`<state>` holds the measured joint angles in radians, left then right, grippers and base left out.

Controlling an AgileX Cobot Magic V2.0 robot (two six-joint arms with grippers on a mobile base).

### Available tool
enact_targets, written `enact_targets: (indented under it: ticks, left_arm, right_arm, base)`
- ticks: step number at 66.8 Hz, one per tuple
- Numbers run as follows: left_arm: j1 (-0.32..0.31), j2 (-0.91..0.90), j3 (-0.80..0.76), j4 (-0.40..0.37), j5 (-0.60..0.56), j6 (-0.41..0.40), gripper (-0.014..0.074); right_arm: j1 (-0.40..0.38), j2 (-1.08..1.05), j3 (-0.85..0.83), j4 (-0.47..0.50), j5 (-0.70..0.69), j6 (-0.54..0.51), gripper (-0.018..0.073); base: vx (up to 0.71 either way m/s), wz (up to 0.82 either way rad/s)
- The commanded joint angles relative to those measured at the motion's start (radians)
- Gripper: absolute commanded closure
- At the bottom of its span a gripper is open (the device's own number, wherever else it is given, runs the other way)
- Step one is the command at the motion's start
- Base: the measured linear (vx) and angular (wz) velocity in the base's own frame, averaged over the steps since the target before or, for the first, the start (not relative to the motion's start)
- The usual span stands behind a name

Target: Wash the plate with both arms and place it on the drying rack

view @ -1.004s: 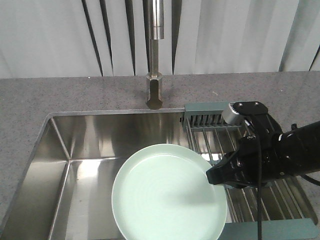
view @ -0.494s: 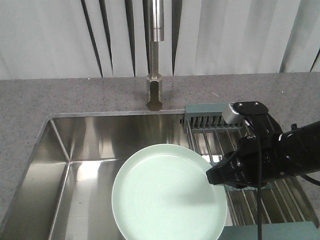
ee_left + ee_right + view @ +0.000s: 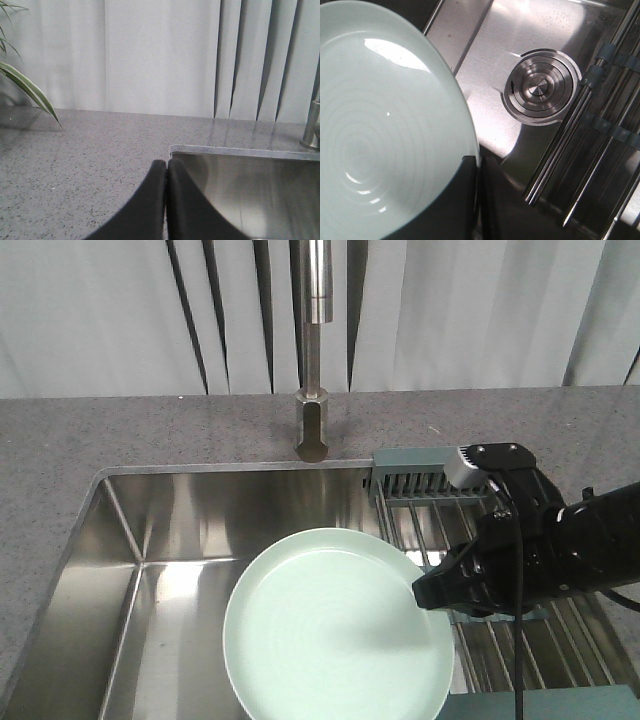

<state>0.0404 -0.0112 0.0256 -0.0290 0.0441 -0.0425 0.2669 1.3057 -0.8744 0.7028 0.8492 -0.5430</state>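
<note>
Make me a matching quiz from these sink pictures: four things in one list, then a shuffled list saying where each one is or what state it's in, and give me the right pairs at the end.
Things:
1. plate
2. round drain
3. left gripper
4. drying rack

Place or state:
A. jaws shut, holding nothing, above the counter
B. set in the steel floor of the sink
C. held by its rim in the right gripper
D. lies across the sink's right side

Pairs: 1-C, 2-B, 3-A, 4-D
</note>
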Motion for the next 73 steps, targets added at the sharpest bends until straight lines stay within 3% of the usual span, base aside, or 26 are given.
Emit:
enact_targets:
  ticks: [1,60,73]
  left_arm:
    - [-0.008,-0.014,-0.027,-0.008,-0.076,-0.001,0.0603]
    - [-0.008,-0.014,-0.027,-0.007,-0.103,-0.001,0.0603]
    - [-0.008,-0.012,-0.122,-0.007,-0.120,-0.004,0.0603]
  right_arm:
    - [0.000,-0.027,-0.026,0.042,-0.017,-0.011,0.0561]
    - [0.000,-0.027,-0.026,0.042,-0.017,-0.011,0.0561]
    - [0.000,-0.027,-0.026,0.042,-0.017,-0.011,0.0561]
  base:
    - [0.00,0.00]
    - [0.00,0.00]
    - [0.00,0.00]
